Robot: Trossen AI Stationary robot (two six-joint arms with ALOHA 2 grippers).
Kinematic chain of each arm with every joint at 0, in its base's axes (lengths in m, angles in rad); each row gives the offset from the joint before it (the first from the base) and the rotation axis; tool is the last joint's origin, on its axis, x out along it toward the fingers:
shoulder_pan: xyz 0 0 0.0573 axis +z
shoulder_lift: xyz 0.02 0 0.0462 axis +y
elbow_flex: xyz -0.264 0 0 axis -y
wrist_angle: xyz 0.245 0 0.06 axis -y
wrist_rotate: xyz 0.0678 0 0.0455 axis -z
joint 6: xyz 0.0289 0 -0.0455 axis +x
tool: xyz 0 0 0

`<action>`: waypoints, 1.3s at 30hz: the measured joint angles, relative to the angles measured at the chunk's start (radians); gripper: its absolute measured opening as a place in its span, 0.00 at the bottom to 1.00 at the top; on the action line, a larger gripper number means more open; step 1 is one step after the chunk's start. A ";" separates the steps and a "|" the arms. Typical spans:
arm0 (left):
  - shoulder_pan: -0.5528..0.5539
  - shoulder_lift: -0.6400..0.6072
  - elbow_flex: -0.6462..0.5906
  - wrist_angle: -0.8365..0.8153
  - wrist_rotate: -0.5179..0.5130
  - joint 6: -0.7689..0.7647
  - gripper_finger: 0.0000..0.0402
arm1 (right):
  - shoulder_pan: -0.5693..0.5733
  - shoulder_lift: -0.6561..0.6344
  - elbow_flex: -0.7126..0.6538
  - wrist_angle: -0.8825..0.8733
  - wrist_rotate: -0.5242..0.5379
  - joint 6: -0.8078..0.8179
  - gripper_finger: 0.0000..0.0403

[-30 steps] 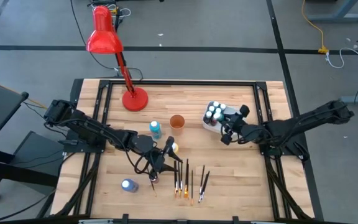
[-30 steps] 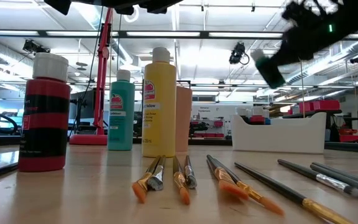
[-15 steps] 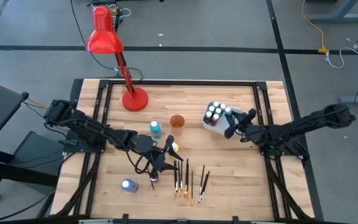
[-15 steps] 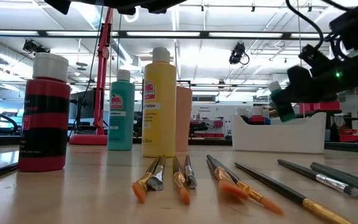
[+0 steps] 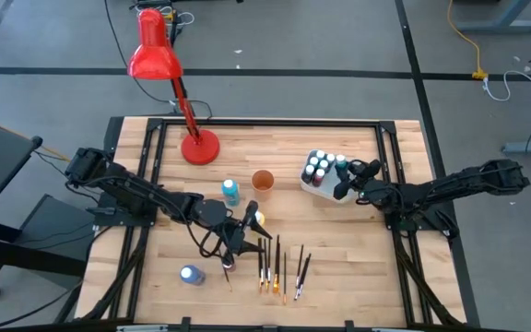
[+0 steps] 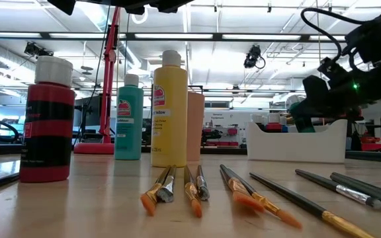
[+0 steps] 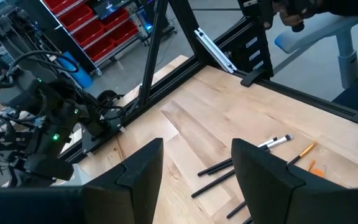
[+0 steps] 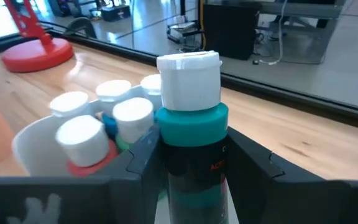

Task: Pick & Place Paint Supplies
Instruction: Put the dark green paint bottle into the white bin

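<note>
Starting at the table's nine o'clock side in the high view, the left arm reaches toward the middle of the pale wood-plank table (image 5: 339, 249), and the left gripper (image 5: 250, 221) hangs over the near centre with its two flat dark fingers (image 7: 143, 168) spread wide and holding nothing. Below them in the left wrist view lie thin, dark-handled brushes (image 7: 241, 163) on the bare planks.

At about seven o'clock a bottle with a white cap (image 5: 190, 274) stands upright. Near the middle stand a round teal bottle (image 5: 230, 191) and a yellow bottle (image 6: 169, 112), tall and smooth in the low view, with a dark red bottle with a white cap (image 6: 45, 119) near the camera. A small orange cup (image 5: 263, 181) stands just beside the teal bottle. A red desk lamp (image 5: 159, 60) with a round base sits at eleven o'clock. Around six o'clock a row of slim paintbrushes (image 5: 279, 267) lies roughly parallel, bristles orange-yellow.

At about two o'clock sits a white rounded plastic tub (image 5: 313, 183), already packed with several white-capped bottles (image 8: 98, 118). The right gripper (image 5: 347, 177) hovers at the tub's three o'clock edge, its fingers clamped on a teal bottle with a square white cap (image 8: 191, 134), held upright over the tub.
</note>
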 joint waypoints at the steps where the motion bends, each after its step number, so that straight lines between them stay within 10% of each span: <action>1: 0.000 0.000 0.000 0.000 0.000 0.000 0.50 | -0.008 0.000 0.000 -0.001 0.000 -0.002 0.36; 39: 0.007 0.000 0.000 -0.002 0.024 0.040 0.50 | -0.256 0.001 0.002 -0.002 -0.287 -0.065 0.51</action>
